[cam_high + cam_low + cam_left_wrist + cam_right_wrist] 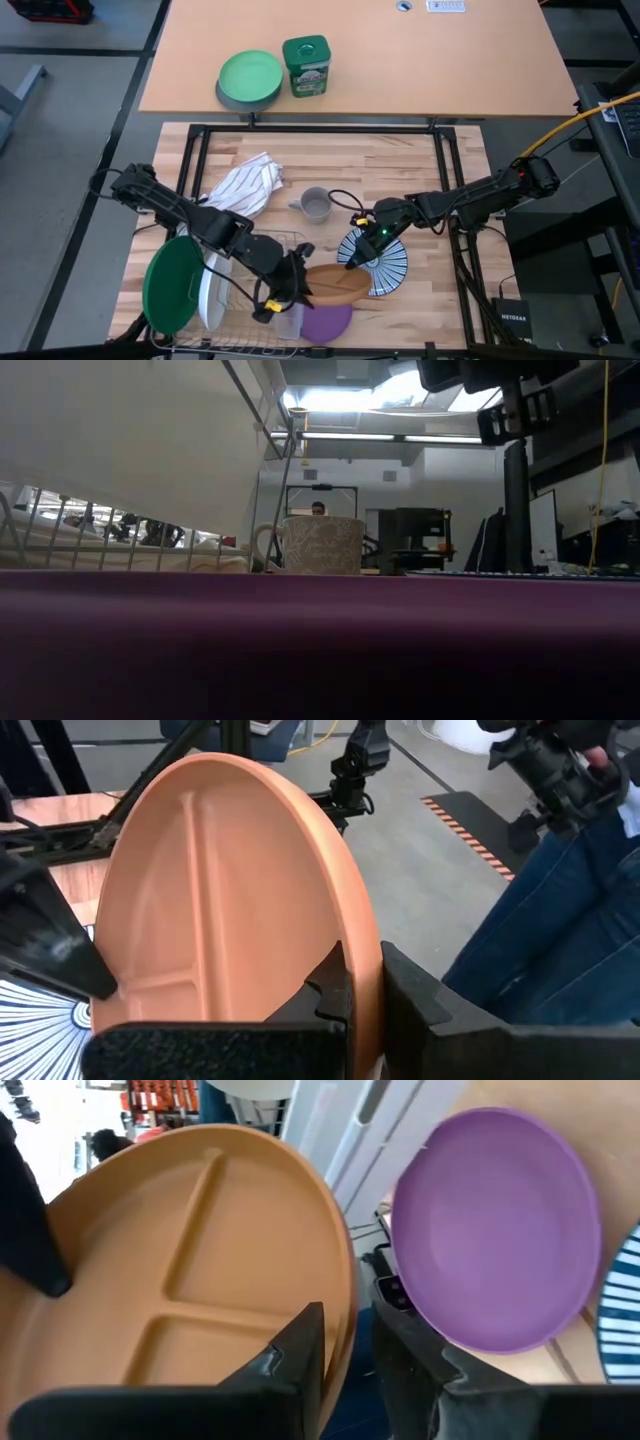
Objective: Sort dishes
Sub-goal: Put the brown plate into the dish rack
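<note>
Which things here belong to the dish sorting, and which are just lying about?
Job: brown plate, purple plate, striped plate, dark green plate, white plate, wire rack.
Lying about: mug, cloth, green tin, light green plate.

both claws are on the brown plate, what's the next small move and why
Probably the right claw should open wider and back off: the left claw already pinches the brown plate's rim, so it could then carry the plate toward the rack beside the white plate.
</note>
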